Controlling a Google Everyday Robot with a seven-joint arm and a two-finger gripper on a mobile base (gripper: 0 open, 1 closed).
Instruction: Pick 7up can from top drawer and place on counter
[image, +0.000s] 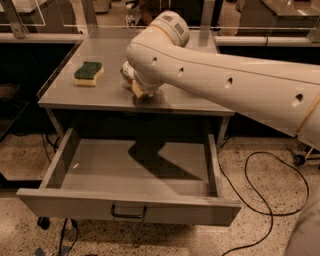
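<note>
A green-topped yellow sponge lies flat, left of the gripper and apart from it. A black cable loops across the speckled floor, below and right of the gripper. A small wheel stands farther right.
</note>
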